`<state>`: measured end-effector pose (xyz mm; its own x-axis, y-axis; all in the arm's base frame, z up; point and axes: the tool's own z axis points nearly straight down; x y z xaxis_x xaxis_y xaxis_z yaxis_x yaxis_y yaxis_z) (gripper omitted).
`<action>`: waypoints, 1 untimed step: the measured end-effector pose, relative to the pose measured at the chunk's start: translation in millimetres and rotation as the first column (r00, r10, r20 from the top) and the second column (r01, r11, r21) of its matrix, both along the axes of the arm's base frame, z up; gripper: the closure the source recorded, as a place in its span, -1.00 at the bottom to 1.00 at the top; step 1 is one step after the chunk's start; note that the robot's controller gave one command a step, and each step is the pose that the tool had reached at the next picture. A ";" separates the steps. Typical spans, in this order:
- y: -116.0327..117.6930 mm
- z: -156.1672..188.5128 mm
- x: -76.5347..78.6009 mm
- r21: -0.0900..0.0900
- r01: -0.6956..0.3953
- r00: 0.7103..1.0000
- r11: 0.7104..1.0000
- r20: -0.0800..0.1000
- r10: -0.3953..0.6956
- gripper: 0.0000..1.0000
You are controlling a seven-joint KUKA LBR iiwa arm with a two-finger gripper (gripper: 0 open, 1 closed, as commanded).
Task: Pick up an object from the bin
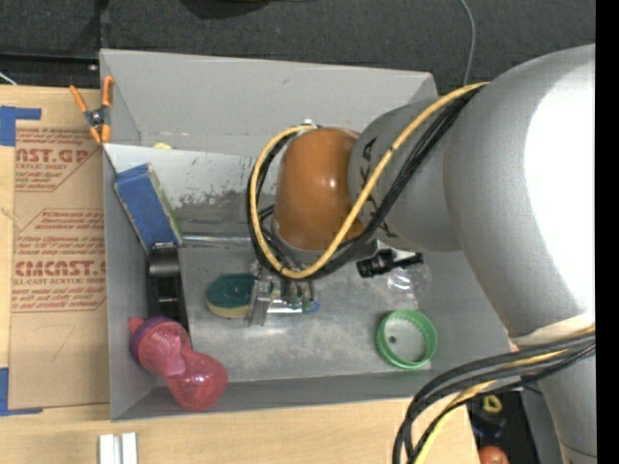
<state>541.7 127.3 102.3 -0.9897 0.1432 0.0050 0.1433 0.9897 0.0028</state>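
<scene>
Mid-bin, the pincer [263, 303], its opening unreadable, sits just beside a teal disc [228, 296], a green ring [406, 338] well apart.

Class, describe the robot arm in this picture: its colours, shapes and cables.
The arm has bulky, rounded silver-grey links. A glossy orange-brown dome covers its wrist, ringed by yellow and black cables. The gripper is small, of grey metal.
</scene>
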 end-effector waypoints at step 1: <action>0.0 28.2 -1.2 -0.001 0.000 1.000 1.000 -0.004 0.000 1.00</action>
<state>540.5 127.3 130.5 -0.9897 0.1428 0.0093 0.1429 0.9897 0.0016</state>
